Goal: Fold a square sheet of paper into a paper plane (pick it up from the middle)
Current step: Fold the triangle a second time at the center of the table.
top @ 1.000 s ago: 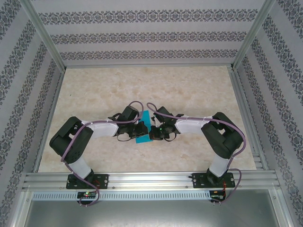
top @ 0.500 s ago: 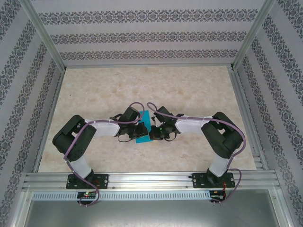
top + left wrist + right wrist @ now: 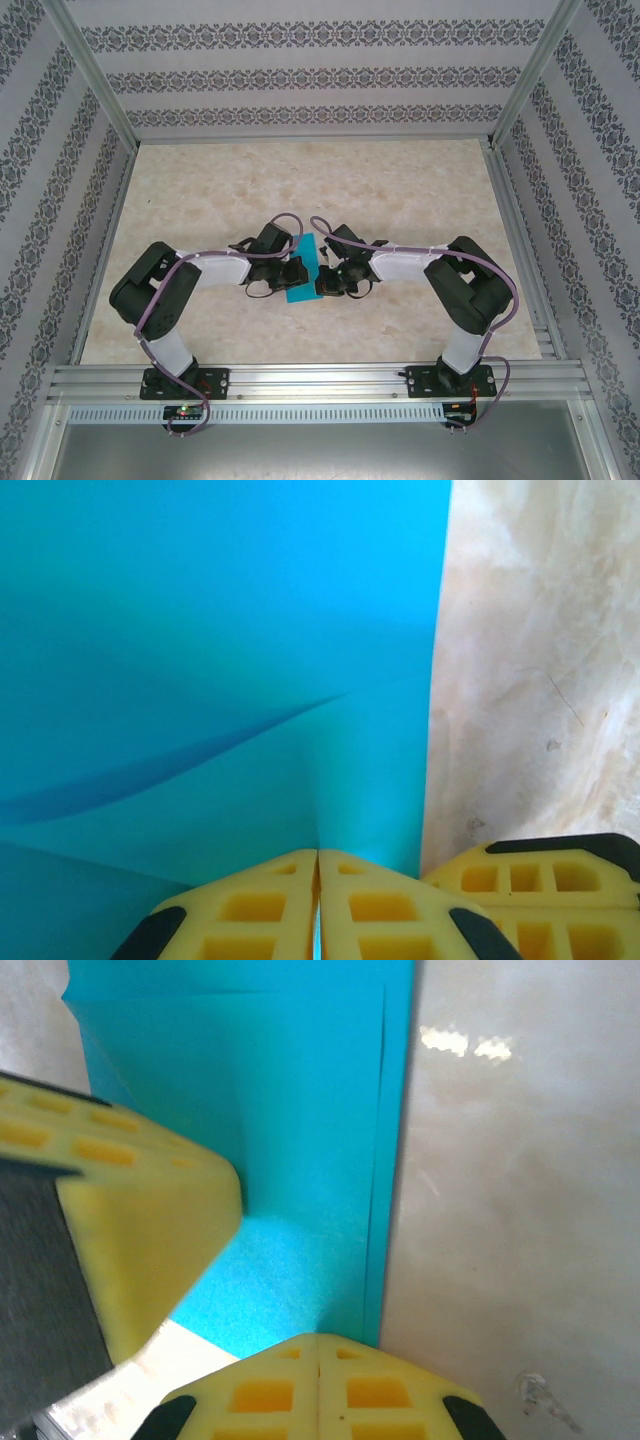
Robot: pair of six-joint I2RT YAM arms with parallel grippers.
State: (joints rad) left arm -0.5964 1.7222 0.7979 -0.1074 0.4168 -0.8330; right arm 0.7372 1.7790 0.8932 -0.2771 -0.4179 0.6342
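Left claw (image 3: 296, 272) and right claw (image 3: 322, 280) meet nose to nose a little nearer than the middle of the counter (image 3: 400, 190). Each is clamped tight on the cyan-blue paper (image 3: 303, 270) between them.

From above, the paper reads as a narrow slanted strip, its near end leaning left and its far end right, with the left claw on its left side and the right claw on its right.

In the left wrist view, the yellow fingertips of the left claw (image 3: 318, 855) are pressed flat together and the paper (image 3: 200, 630) comes straight out of the seam. Just to the right sits a yellow finger (image 3: 540, 865) of the other claw. Beyond the tips, a soft dark buckle curves across the sheet from lower left toward the middle.

In the right wrist view, the right claw (image 3: 318, 1338) has no gap between its tips, which bite the near edge of the paper (image 3: 300, 1110). A left claw finger (image 3: 130, 1230) lies against the sheet on the left. A straight line runs just inside the paper's right edge, as if one layer lay over another.

Pale marbled counter stretches bare beyond the paper, up to the patterned back wall (image 3: 320, 80).
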